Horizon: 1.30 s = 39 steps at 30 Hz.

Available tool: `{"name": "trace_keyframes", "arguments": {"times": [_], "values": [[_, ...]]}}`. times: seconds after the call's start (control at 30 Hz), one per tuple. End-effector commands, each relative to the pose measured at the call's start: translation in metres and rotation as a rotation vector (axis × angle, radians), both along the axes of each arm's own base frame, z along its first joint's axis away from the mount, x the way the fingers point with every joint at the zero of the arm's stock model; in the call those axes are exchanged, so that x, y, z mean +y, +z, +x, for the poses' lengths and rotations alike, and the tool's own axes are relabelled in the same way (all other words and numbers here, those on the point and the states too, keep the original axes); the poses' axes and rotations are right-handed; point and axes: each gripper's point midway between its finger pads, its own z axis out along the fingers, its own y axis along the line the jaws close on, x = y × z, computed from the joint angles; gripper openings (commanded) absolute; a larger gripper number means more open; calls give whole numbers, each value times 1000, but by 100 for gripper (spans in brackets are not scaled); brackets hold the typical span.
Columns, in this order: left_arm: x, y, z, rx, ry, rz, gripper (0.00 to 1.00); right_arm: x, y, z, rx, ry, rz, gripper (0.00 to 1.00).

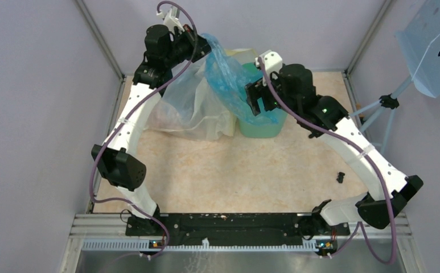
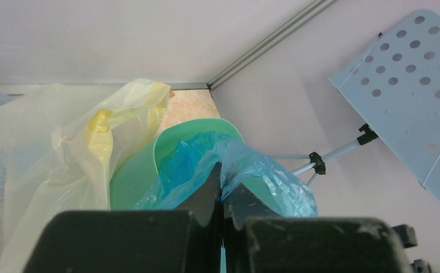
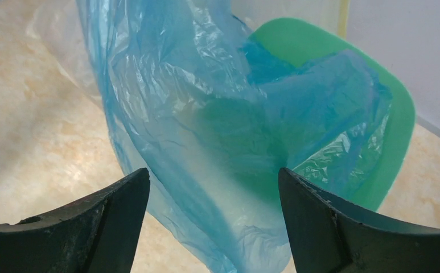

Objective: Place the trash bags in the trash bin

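The blue trash bag (image 1: 224,73) hangs from my left gripper (image 1: 201,46) down over the mint-green trash bin (image 1: 261,126) at the back of the table. In the left wrist view my left gripper (image 2: 223,170) is shut on a fold of the bag (image 2: 263,173), with the bin (image 2: 135,176) below. Part of the bag lies inside the bin and part drapes over its near wall. My right gripper (image 1: 255,98) is open beside the bin's near side. In the right wrist view its open jaws (image 3: 213,179) frame the bag (image 3: 177,85) draped on the bin (image 3: 394,125).
A larger clear-and-yellowish plastic sack (image 1: 192,111) sits left of the bin, also in the left wrist view (image 2: 46,148). A small black object (image 1: 341,177) lies on the table at right. A perforated blue stand (image 1: 434,42) stands inside the right wall.
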Motion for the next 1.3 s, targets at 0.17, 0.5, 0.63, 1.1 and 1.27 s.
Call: {"name": "trace_keyframes", "arguments": {"times": [0.17, 0.5, 0.63, 1.1, 1.27], "values": [[-3, 21, 9, -43, 28, -42, 0, -15, -11, 12, -114, -140, -188, 85], [-11, 6, 18, -14, 49, -35, 0, -60, 37, 50, -164, -369, 16, 32], [-20, -1, 21, -2, 33, -33, 0, -77, 48, 74, -134, -395, 91, 1], [-66, -46, 27, 81, -12, 26, 0, -108, 42, 97, 93, -306, 263, 56], [-59, -41, 30, 60, 28, 43, 0, -109, 51, 65, 16, -235, 249, 80]]}}
